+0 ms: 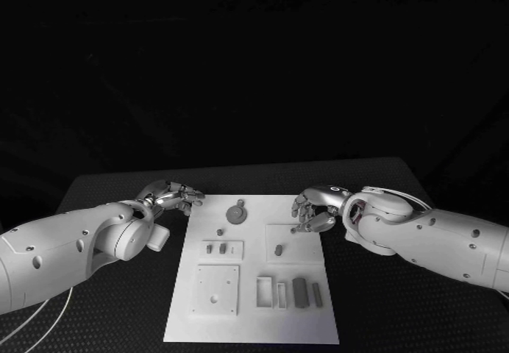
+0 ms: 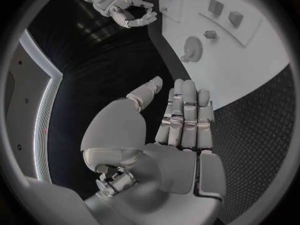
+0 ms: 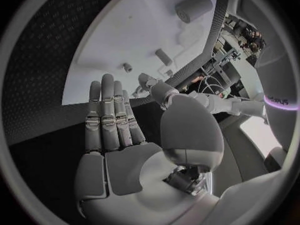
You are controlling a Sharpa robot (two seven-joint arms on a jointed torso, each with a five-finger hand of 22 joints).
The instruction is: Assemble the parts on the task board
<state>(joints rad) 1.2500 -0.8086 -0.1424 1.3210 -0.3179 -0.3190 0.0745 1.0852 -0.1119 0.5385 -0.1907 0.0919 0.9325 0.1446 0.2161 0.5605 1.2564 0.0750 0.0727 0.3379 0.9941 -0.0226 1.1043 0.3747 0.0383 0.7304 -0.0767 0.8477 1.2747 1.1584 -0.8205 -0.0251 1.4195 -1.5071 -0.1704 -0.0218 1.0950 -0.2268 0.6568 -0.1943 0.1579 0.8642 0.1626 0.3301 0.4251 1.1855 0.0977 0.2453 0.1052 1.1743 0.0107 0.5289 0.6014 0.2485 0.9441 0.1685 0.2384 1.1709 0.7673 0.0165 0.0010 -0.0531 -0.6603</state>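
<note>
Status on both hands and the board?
Left hand open, right hand open, both at far corners of white task board. Small grey parts untouched. Nothing in the way.

Overhead head view, two wrist close-ups

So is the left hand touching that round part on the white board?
Apart. The left wrist view shows bare board between the left hand and the round part.
</note>
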